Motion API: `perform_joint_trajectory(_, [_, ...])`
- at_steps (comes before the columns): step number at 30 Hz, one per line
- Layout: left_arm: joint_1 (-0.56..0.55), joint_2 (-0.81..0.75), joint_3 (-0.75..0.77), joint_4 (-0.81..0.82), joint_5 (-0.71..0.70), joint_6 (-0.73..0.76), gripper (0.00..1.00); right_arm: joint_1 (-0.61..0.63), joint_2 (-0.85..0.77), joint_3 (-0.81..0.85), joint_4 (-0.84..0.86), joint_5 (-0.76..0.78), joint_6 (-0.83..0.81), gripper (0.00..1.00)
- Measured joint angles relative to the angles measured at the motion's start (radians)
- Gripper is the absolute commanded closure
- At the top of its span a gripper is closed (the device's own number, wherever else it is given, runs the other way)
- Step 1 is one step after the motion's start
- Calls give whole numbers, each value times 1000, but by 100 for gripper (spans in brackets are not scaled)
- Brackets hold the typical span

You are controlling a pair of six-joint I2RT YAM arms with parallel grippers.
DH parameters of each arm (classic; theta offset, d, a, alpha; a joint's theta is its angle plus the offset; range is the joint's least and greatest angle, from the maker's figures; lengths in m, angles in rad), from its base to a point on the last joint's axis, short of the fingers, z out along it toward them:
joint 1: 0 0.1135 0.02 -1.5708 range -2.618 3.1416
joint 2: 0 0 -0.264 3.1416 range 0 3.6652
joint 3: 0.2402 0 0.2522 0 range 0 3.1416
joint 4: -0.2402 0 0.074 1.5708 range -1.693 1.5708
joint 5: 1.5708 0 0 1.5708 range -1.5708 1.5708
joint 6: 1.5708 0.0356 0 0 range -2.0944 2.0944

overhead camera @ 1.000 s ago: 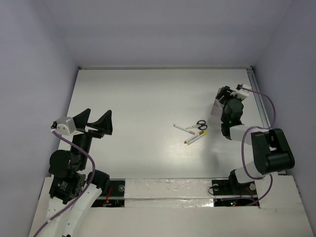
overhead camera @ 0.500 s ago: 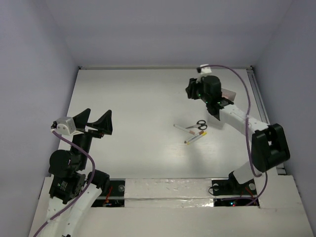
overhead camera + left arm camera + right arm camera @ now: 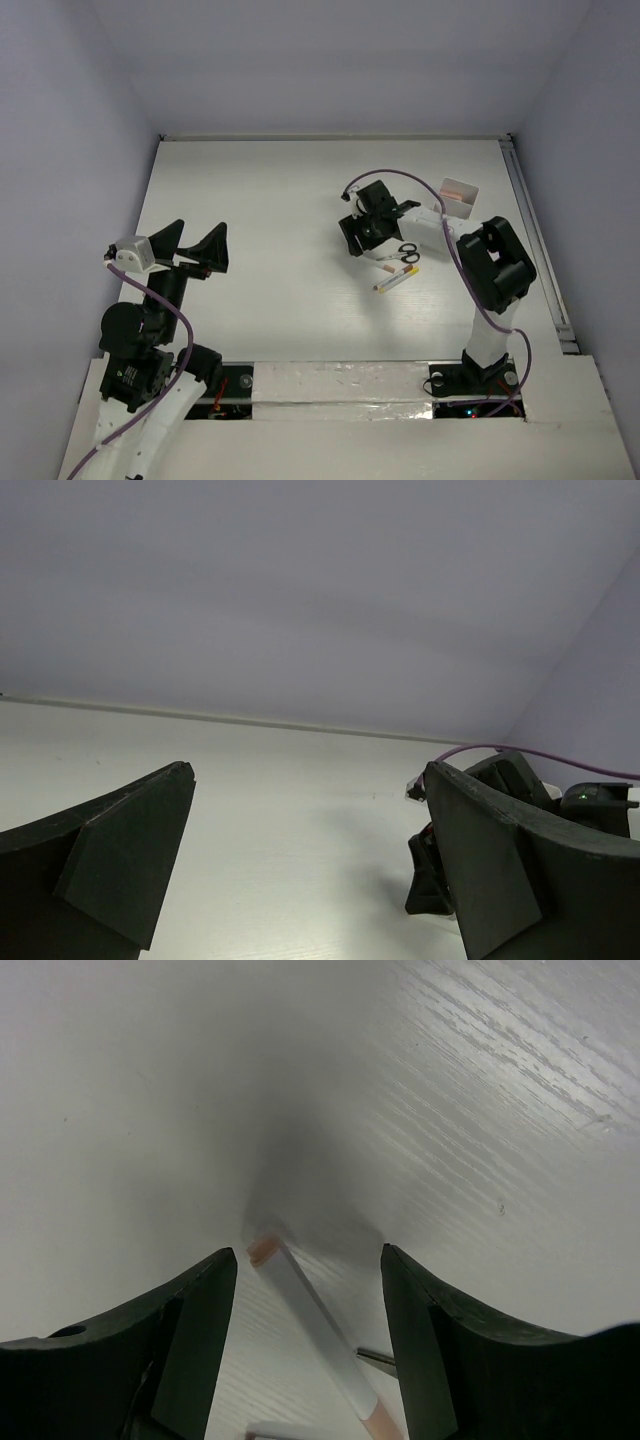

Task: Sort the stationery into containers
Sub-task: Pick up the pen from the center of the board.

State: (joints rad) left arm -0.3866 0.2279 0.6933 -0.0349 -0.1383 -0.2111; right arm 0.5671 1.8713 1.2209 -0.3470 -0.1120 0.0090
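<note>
A white pen with pinkish-red ends point(image 3: 318, 1338) lies on the table between the open fingers of my right gripper point(image 3: 308, 1256), which is low over it and holds nothing. In the top view the right gripper point(image 3: 356, 243) hides the pen's left end; its right part point(image 3: 386, 266) shows. Small black-handled scissors point(image 3: 408, 252) and a yellow-ended pen point(image 3: 397, 280) lie just right of it. The scissors' blade tip point(image 3: 376, 1361) shows by the pen. The white boxy cup point(image 3: 448, 208) with a pinkish flap stands at the back right. My left gripper point(image 3: 192, 250) is open and empty at the left.
The right arm's forearm point(image 3: 420, 222) passes in front of the cup. A metal rail point(image 3: 535, 240) runs along the table's right edge. The walls stand close on three sides. The left wrist view shows my left gripper point(image 3: 310, 850) and, beyond it, the right arm point(image 3: 520, 810).
My right arm has swung from the cup at the back right to the left and down over the red-ended pen. The left arm has not moved.
</note>
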Motion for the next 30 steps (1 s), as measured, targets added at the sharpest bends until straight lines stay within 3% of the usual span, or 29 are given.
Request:
perform_joint_trajectory(12, [0, 0, 0, 0, 5, 0, 1, 22, 24, 29, -72, 4, -33, 45])
perform_joint_trajectory(16, [0, 0, 0, 0, 6, 0, 1, 37, 43, 52, -76, 26, -41, 59])
perform_joint_trajectory(19, [0, 0, 0, 0, 6, 0, 1, 45, 53, 66, -82, 45, -47, 80])
perform_joint_trajectory(22, [0, 0, 0, 0, 6, 0, 1, 56, 62, 80, -89, 65, -47, 90])
perform_joint_trajectory(26, [0, 0, 0, 0, 6, 0, 1, 73, 66, 89, -92, 83, -51, 99])
perform_joint_trajectory(30, [0, 0, 0, 0, 6, 0, 1, 82, 63, 89, -86, 106, -50, 100])
